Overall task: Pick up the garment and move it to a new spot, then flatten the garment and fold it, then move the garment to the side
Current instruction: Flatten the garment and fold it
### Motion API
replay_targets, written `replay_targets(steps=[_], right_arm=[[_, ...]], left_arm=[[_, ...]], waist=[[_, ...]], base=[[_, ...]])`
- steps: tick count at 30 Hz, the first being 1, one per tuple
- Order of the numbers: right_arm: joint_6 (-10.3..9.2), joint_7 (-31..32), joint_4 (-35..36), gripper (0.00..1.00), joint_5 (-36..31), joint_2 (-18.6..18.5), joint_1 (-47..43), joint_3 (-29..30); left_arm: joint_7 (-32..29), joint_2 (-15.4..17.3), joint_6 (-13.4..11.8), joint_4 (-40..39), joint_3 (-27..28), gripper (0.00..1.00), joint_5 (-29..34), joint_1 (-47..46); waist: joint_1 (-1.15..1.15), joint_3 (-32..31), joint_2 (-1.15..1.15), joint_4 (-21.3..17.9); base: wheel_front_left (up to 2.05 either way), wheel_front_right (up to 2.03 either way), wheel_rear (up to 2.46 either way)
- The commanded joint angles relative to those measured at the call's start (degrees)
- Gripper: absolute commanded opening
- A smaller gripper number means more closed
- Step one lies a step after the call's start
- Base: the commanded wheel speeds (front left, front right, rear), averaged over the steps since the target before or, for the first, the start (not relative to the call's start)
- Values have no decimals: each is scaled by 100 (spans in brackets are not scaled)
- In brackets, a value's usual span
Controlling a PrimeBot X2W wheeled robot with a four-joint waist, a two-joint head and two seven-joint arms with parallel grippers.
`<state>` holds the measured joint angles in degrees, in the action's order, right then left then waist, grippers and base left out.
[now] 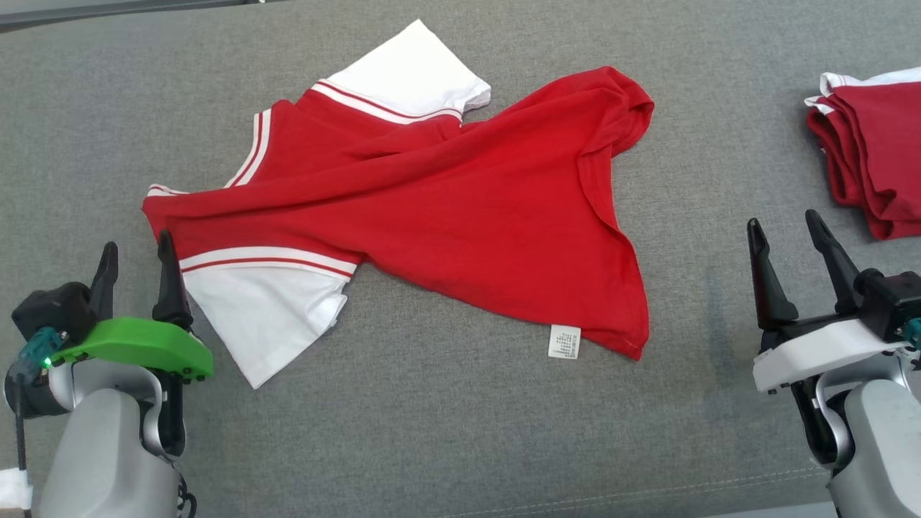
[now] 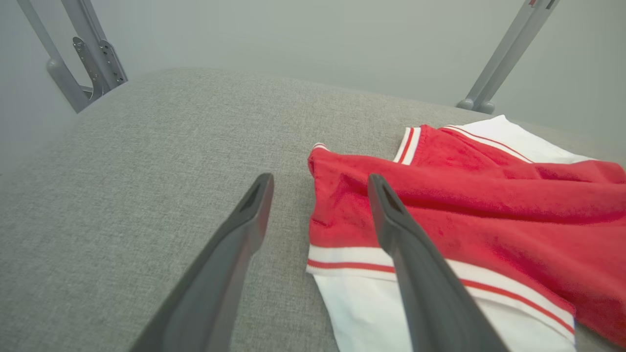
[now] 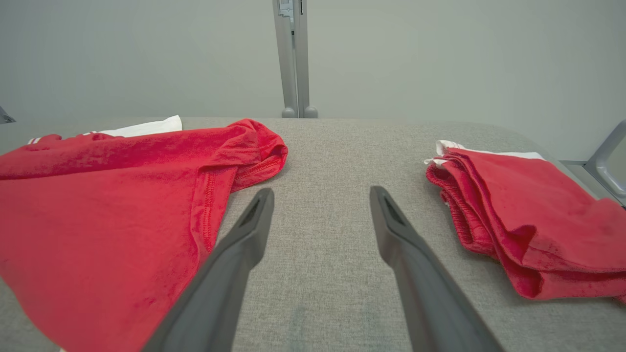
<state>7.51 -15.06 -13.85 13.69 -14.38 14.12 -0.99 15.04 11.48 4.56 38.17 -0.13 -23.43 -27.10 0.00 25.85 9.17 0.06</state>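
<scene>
Garment (image 1: 432, 208) down, flattening next

It lies twisted across the middle of the surface (image 1: 460, 432), far-right hem bunched. The left gripper (image 1: 137, 242), spread and empty, hovers at the near-left sleeve. The right gripper (image 1: 783, 219), also spread, sits near right, well apart. Likely next: pinch opposite edges and pull flat.

Robot arms, pair: silver-grey forearms (image 1: 101, 453), long black tapered fingers (image 1: 171, 288).
Left gripper (image 1: 137, 242): green cover plate (image 1: 137, 349) with dark screws (image 1: 188, 374), teal connector (image 1: 39, 345) with lit green light (image 1: 45, 361), black cable (image 1: 20, 446). Right gripper (image 1: 783, 219): white cover plate (image 1: 820, 352), black wrist block (image 1: 888, 295).
</scene>
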Motion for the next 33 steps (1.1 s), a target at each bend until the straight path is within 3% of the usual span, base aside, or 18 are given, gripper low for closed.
replay_targets(steps=[1, 17, 33], right_arm=[[-3, -16, -119, 100, 109, -3, -119, -107], [-3, -16, -218, 100, 147, 213, -272, -266], [-3, -16, 188, 100, -158, 721, -668, -41]], left_arm=[[14, -120, 55, -299, 72, 100, 116, 329], [8, -771, 80, -1640, 19, 100, 354, 1679], [8, -852, -225, -2452, -142, 100, 351, 2598]], waist=[[0, -141, 0, 87], [0, -621, 0, 345], [0, -1264, 0, 365]], base=[[0, 0, 0], [0, 0, 0], [0, 0, 0]])
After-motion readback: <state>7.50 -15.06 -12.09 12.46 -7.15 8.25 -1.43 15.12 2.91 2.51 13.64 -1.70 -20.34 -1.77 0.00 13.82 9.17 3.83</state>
